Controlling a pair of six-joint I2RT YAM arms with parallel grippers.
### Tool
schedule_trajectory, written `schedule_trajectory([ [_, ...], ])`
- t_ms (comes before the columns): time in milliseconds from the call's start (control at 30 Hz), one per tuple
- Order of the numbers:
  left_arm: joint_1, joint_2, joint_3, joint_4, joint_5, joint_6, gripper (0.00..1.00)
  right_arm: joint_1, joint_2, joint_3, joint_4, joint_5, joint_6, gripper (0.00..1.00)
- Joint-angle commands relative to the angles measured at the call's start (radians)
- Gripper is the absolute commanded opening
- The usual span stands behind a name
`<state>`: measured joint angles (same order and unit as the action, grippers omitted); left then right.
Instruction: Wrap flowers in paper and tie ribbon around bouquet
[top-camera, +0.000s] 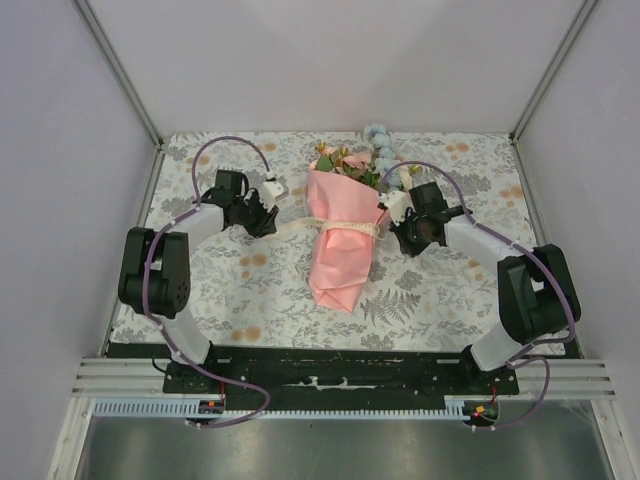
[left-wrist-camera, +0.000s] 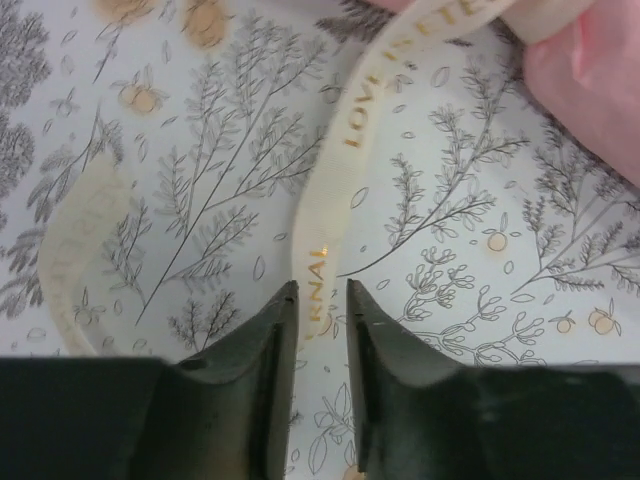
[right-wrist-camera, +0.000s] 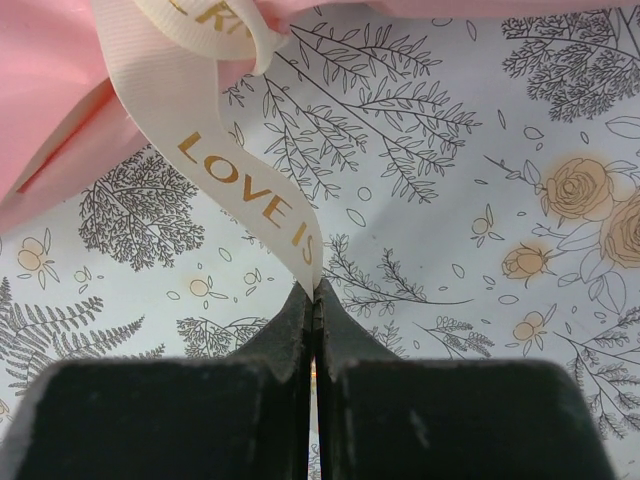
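Thin matt salmon-pink paper (top-camera: 335, 270) around the bouquet (top-camera: 340, 200), softly creased. Round the bouquet's waist, ribbon (right-wrist-camera: 215, 170) of cream woven cloth, finely ribbed, stamped with shiny gold lettering. Under the bouquet, table (top-camera: 250, 290) covered in smooth matt cloth printed with grey foliage. Dull black plastic, faintly scuffed, on the left pincer (left-wrist-camera: 321, 292) and right pincer (right-wrist-camera: 313, 292).

Bouquet (top-camera: 338, 205), lying centre frame: salmon-pink paper (top-camera: 335, 270) cone pointing to bottom, pink, blue, white flowers (top-camera: 352, 160) at top, cream gold-lettered ribbon (top-camera: 348, 228) round waist, ends trailing frame-left and frame-right.
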<state>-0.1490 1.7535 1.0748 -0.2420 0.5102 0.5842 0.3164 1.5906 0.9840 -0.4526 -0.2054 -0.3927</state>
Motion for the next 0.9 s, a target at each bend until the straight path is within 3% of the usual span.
schedule_trajectory([
  [0,-0.021,0.021,0.062,-0.106,0.185,0.337,0.49,0.001,0.029,0.038,0.002,-0.022,0.0,0.0],
  [67,-0.059,0.055,0.109,-0.108,0.169,0.376,0.68,0.0,0.042,0.054,-0.001,-0.025,0.0,0.0],
  [167,-0.106,0.109,0.166,-0.103,0.154,0.39,0.74,0.001,0.051,0.068,-0.005,-0.025,-0.002,0.0],
  [500,-0.215,0.299,0.296,-0.105,0.042,0.399,0.77,0.001,0.057,0.073,0.0,-0.003,0.021,0.0],
  [600,-0.218,0.325,0.33,-0.114,0.002,0.344,0.61,0.001,0.062,0.079,0.0,0.012,0.055,0.0],
  [667,-0.215,0.317,0.324,-0.118,-0.024,0.304,0.41,0.001,0.062,0.079,0.002,0.024,0.084,0.0],
  [733,-0.21,0.288,0.294,-0.1,-0.05,0.24,0.11,0.001,0.055,0.078,0.0,0.038,0.116,0.0],
  [767,-0.208,0.27,0.272,-0.065,-0.067,0.183,0.02,0.001,0.051,0.073,0.0,0.05,0.132,0.0],
  [867,-0.19,0.192,0.177,0.015,-0.133,0.035,0.02,-0.002,0.031,0.064,-0.02,0.115,0.204,0.0],
])
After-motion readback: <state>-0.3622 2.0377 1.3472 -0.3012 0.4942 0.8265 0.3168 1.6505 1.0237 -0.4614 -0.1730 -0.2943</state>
